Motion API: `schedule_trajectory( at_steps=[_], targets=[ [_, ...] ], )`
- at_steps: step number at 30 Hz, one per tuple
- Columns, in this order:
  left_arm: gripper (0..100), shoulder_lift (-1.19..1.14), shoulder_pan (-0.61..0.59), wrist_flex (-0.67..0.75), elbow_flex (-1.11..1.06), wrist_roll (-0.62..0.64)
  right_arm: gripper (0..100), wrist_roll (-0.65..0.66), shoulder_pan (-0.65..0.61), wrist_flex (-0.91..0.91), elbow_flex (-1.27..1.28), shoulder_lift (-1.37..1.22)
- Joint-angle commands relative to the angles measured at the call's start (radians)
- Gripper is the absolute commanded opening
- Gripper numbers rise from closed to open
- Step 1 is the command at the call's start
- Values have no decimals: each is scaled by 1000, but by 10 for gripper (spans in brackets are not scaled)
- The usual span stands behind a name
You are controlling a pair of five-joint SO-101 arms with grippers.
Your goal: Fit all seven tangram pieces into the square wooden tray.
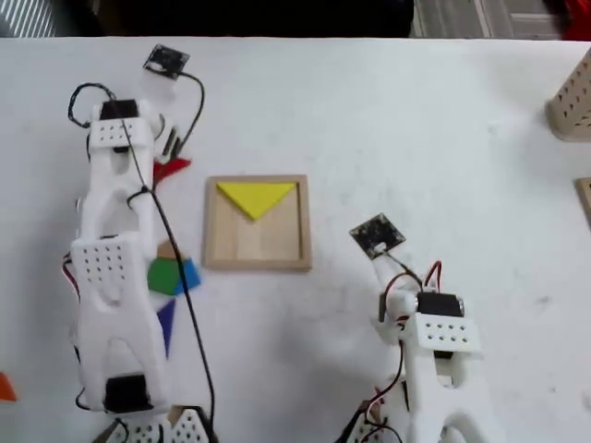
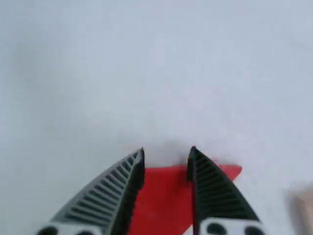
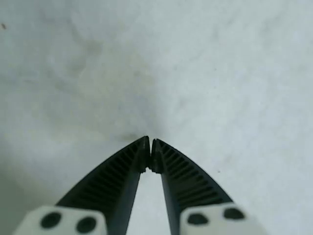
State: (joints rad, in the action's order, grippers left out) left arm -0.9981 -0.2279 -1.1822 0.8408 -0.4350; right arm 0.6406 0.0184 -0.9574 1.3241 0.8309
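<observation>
Tray (image 1: 259, 247) lower half free; left arm (image 1: 111, 268) overhangs loose pieces (image 1: 166, 277).

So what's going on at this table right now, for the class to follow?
The left gripper is down at the red piece beside the wooden tray, fingers open over it. One yellow triangle already sits in the tray. A green piece and a blue piece lie loose by the left arm. The right gripper is shut over bare table.
</observation>
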Motion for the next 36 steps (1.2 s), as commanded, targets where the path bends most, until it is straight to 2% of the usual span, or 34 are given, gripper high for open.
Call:
schedule_trajectory(
  at_steps=[1, 4, 9, 11, 15, 20, 29, 32, 36],
  targets=[
    [158, -104, -13, -3, 138, -6, 18, 9, -10, 7, -6, 5],
    [158, -151, -33, -129, 235, -6, 18, 9, -10, 7, -6, 5],
    [158, -148, -45, -500, 451, -14, 18, 9, -10, 7, -6, 5],
    [155, -151, -42, -621, 539, -60, 18, 9, -10, 7, -6, 5],
    [76, -143, -62, -609, 514, -25, 18, 9, -10, 7, -6, 5],
    [69, -91, -61, -611, 318, -25, 18, 9, -10, 7, -6, 5],
    [69, 403, -59, -598, -175, -23, 18, 9, -10, 7, -6, 5],
    [69, 568, -59, -531, -347, -23, 18, 9, -10, 7, -6, 5],
    [108, 723, -64, -338, -557, -2, 18, 9, -10, 7, -6, 5]
  ],
)
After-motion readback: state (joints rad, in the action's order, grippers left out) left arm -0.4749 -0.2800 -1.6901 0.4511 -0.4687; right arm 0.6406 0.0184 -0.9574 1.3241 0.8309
